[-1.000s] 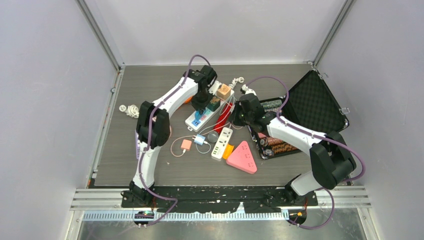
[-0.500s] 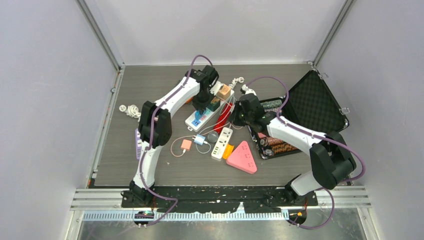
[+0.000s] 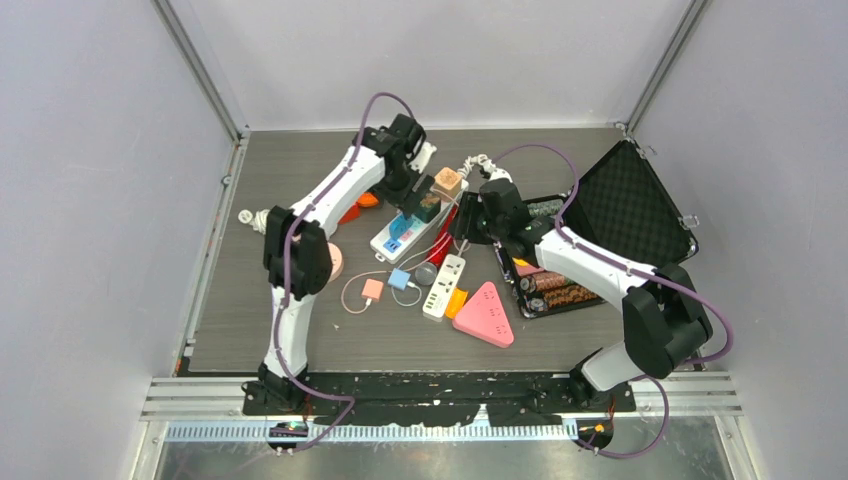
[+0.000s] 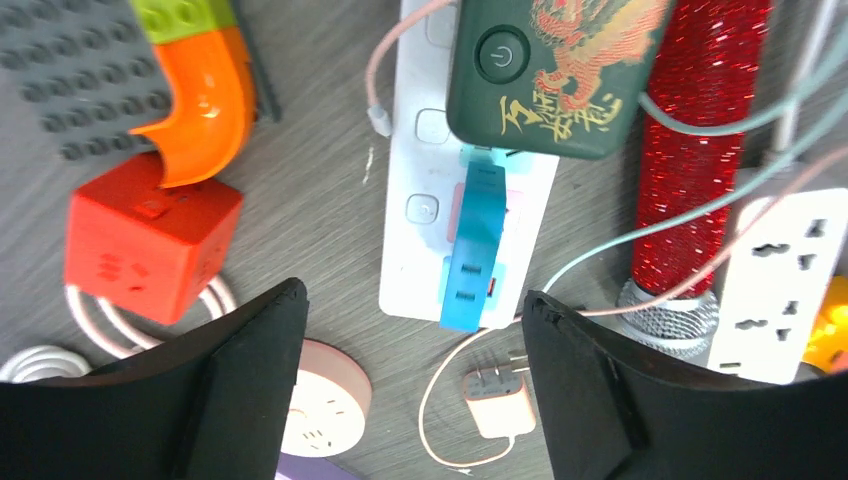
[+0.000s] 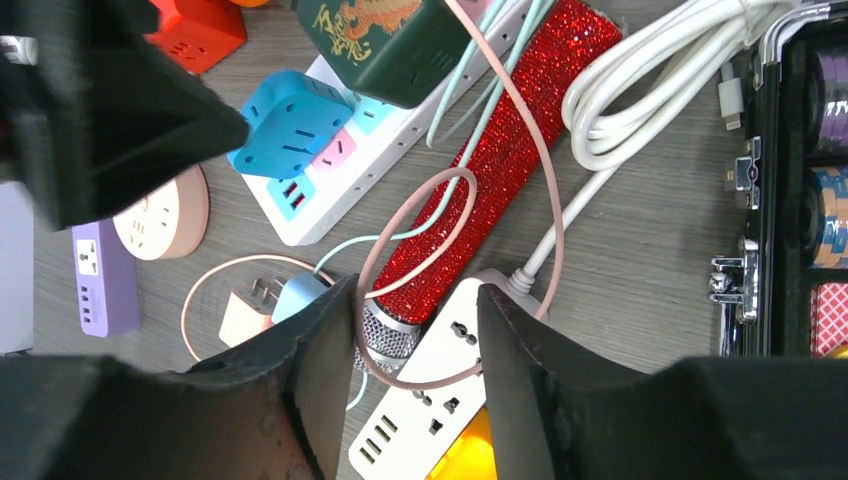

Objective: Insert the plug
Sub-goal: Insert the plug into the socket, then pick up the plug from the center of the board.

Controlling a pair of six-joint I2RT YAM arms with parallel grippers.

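I am hovering my left pincer (image 4: 414,298) over the white power strip (image 4: 405,265), its fingers spread wide and gripping nothing. My right pincer (image 5: 415,300) is also standing open with nothing pinched, hanging above the handle of the red glitter microphone (image 5: 500,170) that is lying alongside the strip.

Three blocks are sitting in the strip: a wood-coloured one, a dark green charger (image 4: 555,70) with a gold dragon, and a blue adapter (image 4: 478,250) right next to it toward the strip's end. All three are looking seated, though I cannot tell how deep the green one is pressing in. The piece I am judging as left to insert is the small pink plug (image 4: 497,398), lying loose on the tabletop (image 4: 320,180) just past the adapter end of the strip, its two prongs bare and pointing at the strip.

It is looking light, hard-shelled and smooth (so probably slippery in a shallow pinch). Its thin cord is curling away beside the strip and is likely going to tug or twist it as it rises. I am planning to take it across the flat sides of the body, well behind the prongs, never by the cord.
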